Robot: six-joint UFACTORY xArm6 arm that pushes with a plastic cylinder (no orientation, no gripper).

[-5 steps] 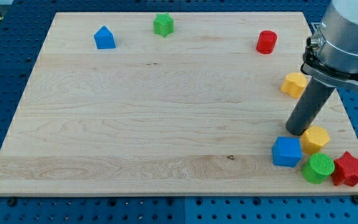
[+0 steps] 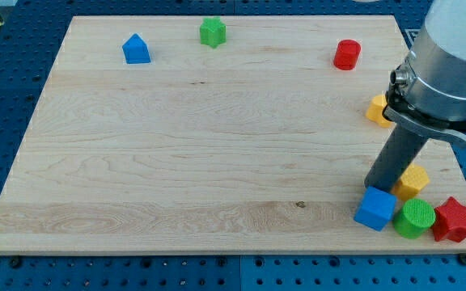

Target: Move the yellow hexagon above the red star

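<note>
— As the rod stands now in the lower right of the frame, where is my tip (image 2: 376,187)?
— It rests on the wooden board (image 2: 201,137), just at the upper edge of the blue cube (image 2: 375,208) and at the left side of the yellow hexagon (image 2: 414,179). It seems to touch both, but the rod hides part of the hexagon, so I cannot be sure of the contact.

— And the claw, how open is it?
— The arm has no claw at all, only this straight dark rod. It holds nothing; it can only press against a block from the side.

— Where is the red star (image 2: 453,219)?
— In the lower right corner of the frame, at the board's edge. The green cylinder (image 2: 415,218) is just on its left and touches it, and the blue cube is next on the left of the cylinder. The yellow hexagon lies up and to the left of the star, above the green cylinder.

— What else is on the board?
— A second yellow block (image 2: 379,108) at the right edge, half hidden behind the arm. A red cylinder (image 2: 347,54) in the upper right, a green star (image 2: 213,32) at the top centre, and a blue house-shaped block (image 2: 136,49) in the upper left
</note>
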